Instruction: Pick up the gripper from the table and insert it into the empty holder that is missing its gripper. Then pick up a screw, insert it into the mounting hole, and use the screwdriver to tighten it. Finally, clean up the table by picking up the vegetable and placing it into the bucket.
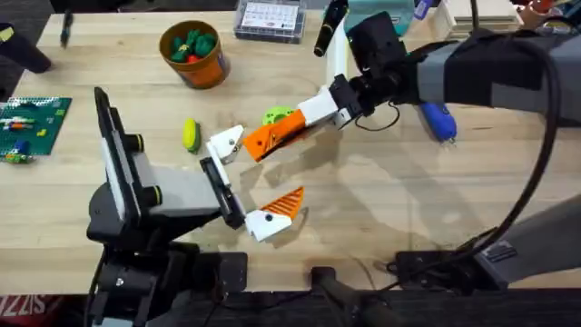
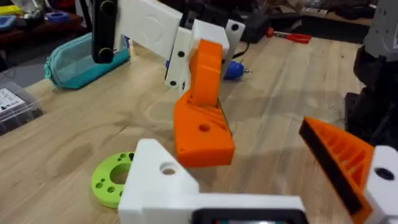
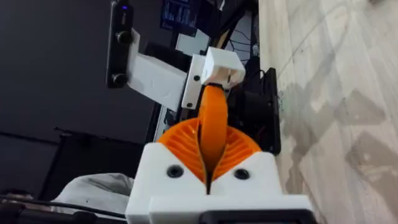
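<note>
Right gripper (image 1: 292, 127) clenched on orange gripper (image 1: 270, 138), tip close to the holder (image 1: 224, 143) of wide-open left gripper (image 1: 245, 182).

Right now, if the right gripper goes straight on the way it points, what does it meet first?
Most likely the holder. The right gripper points at it, and the gripper it clamps leads the way, its tip very near. I cannot tell whether they touch.

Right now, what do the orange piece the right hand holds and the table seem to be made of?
The gripper: matte orange plastic, probably 3D-printed, going by its flat facets, sharp edges and moulded hole. The right hand clamps it between ribbed orange pads. The table: pale wood with visible grain and plank seams, lightly sealed.
</note>
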